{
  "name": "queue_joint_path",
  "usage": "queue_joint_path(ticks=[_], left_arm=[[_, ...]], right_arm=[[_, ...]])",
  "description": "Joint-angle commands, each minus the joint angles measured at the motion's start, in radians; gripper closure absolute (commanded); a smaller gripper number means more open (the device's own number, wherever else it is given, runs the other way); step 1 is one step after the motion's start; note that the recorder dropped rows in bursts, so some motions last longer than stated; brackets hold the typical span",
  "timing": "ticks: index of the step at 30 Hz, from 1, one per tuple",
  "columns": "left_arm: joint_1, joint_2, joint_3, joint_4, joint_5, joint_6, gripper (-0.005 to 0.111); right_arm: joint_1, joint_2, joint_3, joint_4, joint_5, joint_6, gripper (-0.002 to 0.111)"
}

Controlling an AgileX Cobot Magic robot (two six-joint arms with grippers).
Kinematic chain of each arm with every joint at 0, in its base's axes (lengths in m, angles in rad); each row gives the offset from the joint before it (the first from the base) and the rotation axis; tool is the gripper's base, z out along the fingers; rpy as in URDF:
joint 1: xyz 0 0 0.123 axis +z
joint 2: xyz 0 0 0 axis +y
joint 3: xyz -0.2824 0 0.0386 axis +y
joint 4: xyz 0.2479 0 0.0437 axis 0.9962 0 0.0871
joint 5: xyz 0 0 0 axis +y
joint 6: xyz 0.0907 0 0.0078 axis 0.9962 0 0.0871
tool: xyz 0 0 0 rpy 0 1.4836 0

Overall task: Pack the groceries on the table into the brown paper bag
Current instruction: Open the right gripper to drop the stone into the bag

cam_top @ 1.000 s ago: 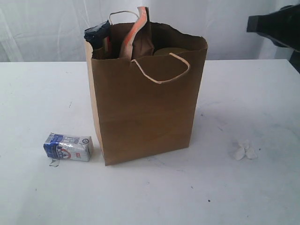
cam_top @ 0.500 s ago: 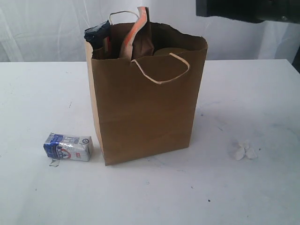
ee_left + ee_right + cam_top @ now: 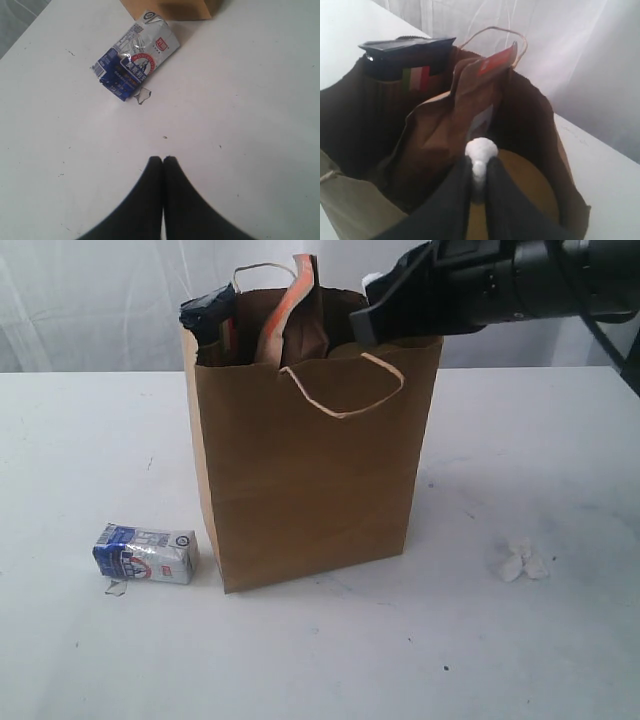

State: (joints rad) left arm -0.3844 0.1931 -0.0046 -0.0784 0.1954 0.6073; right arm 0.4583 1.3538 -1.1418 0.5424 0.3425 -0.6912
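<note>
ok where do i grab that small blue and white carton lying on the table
Come down from above and close across the middle of the small blue-and-white carton, on its two long sides. It lies flat on the white tabletop beside the brown paper bag, not touching, so both sides look free. The shut left gripper must open first.

Crumpled white bits (image 3: 520, 562); white wad (image 3: 481, 150)

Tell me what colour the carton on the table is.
Blue and white, with a little red; the carton shows best in the left wrist view.
</note>
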Motion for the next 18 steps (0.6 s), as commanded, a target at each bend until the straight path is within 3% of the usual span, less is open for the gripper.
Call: queue_joint_path(ticks=[1, 2, 4, 18], left_arm=[[0.002, -0.007, 0.005, -0.003, -0.001, -0.006, 0.107], [0.002, -0.007, 0.005, -0.003, -0.001, -0.006, 0.107], [0.002, -0.007, 0.005, -0.003, -0.001, -0.006, 0.107], [0.002, -0.007, 0.005, -0.003, -0.001, -0.006, 0.107]], right_arm=[[0.001, 0.031, -0.008, 0.002, 0.005, -0.011, 0.077], [0.001, 0.031, -0.008, 0.002, -0.013, -0.011, 0.065], [0.001, 0.031, -0.015, 0.002, -0.031, -0.011, 0.053], [-0.028, -0.142, 0.055, -0.091, -0.056, 0.041, 0.056]])
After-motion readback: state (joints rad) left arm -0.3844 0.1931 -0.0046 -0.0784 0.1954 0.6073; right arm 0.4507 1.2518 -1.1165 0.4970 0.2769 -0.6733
